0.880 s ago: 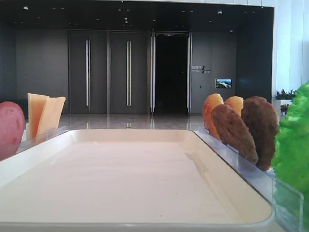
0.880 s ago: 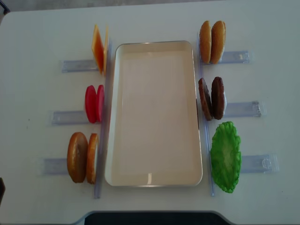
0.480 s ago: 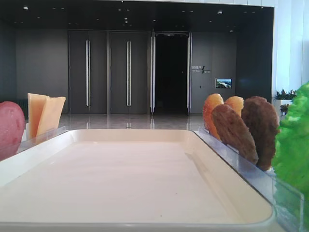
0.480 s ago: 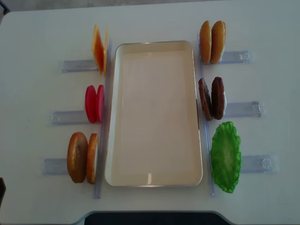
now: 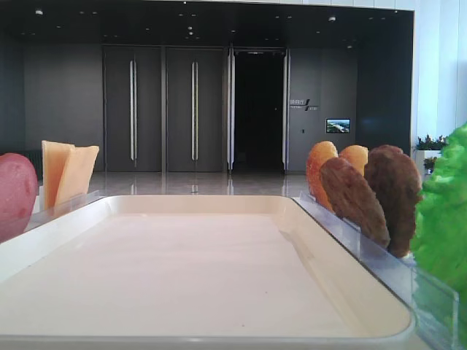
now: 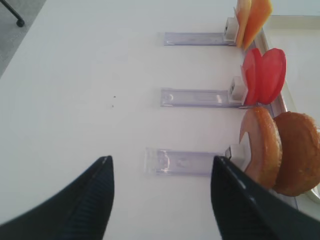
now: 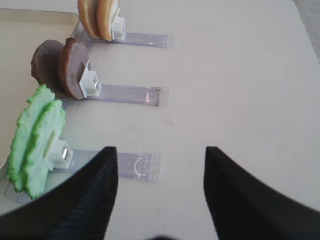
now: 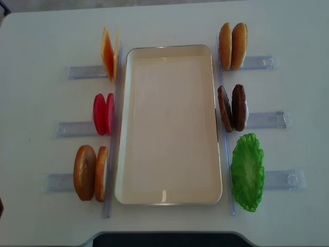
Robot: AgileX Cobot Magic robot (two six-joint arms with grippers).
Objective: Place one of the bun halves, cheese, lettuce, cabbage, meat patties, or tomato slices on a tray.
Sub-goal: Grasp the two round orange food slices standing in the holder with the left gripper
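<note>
Bun halves (image 8: 90, 173), tomato slices (image 8: 103, 113) and cheese (image 8: 109, 53) stand in my left racks beside the bare tray (image 8: 169, 198), meat patties (image 8: 232, 107) and lettuce (image 8: 247, 171) stand right of it, and I see both my left gripper (image 6: 161, 192) and right gripper (image 7: 159, 170) spread wide over the table.

The dark shape at the overhead view's lower-left edge has nearly gone.

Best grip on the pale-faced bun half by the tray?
Probably pinch the bun half across its flat faces at the top rim, coming straight down. It stands on edge in its clear holder, close between its darker partner and the tray.
</note>
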